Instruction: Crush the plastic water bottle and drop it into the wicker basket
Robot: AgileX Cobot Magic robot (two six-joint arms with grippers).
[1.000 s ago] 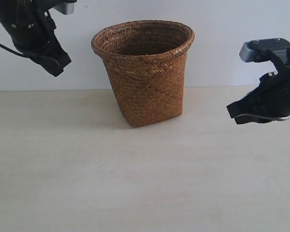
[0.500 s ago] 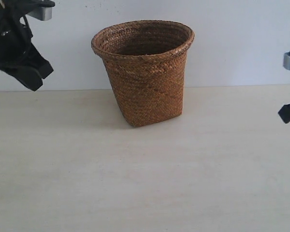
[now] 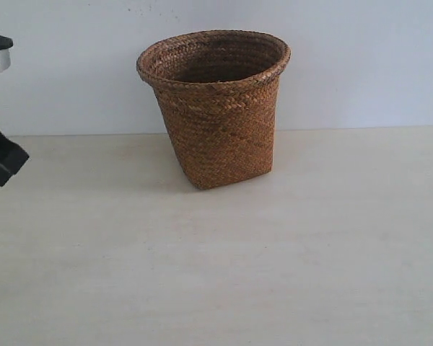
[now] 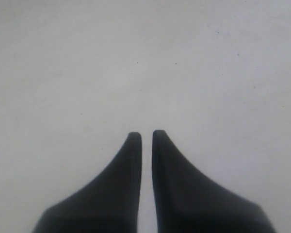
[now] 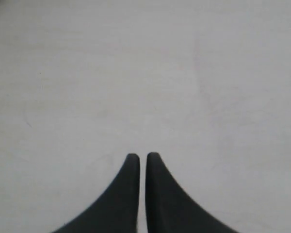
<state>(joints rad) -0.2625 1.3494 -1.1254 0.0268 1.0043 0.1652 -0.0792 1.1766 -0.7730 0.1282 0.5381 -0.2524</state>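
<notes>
While two hands (image 4: 146, 133) (image 5: 142, 155) hang closed, one wicker basket (image 3: 220, 137) stands.

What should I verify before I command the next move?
1. wicker basket upright on the table, mouth unobstructed: ok.
2. plastic water bottle located: not ok, absent from every view.
3. Bottle inside the basket: cannot tell, its bottom is hidden.
4. left end effector empty, jaws nearly together: ok.
5. right end effector empty, jaws nearly together: ok.
6. right end effector visible in exterior view: not ok.
</notes>
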